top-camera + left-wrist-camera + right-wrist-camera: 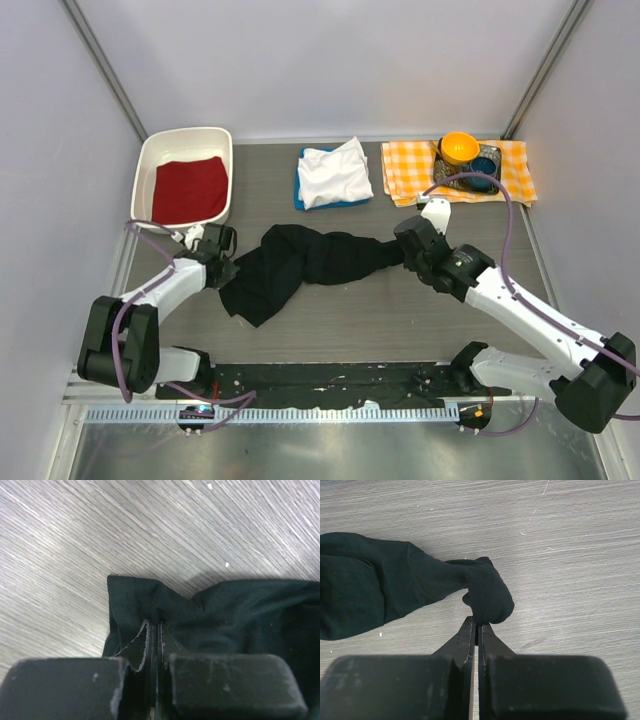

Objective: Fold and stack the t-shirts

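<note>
Black t-shirt [300,262]: soft, bunched, rope-like

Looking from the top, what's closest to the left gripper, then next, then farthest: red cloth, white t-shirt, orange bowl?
From the left gripper, which grips the black t-shirt:
1. Red cloth in the white tub, back left.
2. Folded white t-shirt, back middle.
3. Round orange bowl, back right.

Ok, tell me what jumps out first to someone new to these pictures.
The black t-shirt lies bunched across mid-table, pinched at one end by the left gripper and at the other by the right gripper. Behind it, a white t-shirt sits folded on a blue t-shirt at the far edge.
</note>
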Controlling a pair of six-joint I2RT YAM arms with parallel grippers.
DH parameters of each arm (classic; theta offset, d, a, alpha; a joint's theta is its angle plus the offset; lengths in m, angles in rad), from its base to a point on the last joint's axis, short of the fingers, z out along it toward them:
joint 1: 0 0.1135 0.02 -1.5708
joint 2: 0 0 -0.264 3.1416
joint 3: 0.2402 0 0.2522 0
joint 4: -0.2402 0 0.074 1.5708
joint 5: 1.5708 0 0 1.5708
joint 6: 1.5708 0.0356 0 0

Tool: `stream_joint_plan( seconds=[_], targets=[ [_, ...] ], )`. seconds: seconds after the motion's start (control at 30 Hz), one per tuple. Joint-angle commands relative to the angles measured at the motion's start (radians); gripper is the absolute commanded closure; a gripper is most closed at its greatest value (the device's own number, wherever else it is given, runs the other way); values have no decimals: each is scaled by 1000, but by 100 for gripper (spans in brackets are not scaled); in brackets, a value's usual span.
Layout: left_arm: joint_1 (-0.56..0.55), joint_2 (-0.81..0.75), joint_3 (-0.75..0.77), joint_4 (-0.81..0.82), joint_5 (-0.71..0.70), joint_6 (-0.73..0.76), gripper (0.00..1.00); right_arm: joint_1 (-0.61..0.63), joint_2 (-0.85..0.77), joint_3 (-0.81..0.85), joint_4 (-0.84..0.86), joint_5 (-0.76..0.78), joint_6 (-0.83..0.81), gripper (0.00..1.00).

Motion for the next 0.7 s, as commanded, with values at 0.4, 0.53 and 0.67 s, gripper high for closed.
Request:
stream_joint_plan(
  seconds=[0.4, 0.53, 0.67],
  targets=[
    [-244, -354, 559, -162, 77, 287, 100, -2, -114, 141, -122, 158, 9, 99],
    [-334, -560, 243, -175, 109, 203, 100, -2, -162, 221, -225, 255, 41, 99],
    [-506, -657, -87, -143, 94, 0, 100, -2, -210, 250, -297, 321, 74, 99]
  ],
)
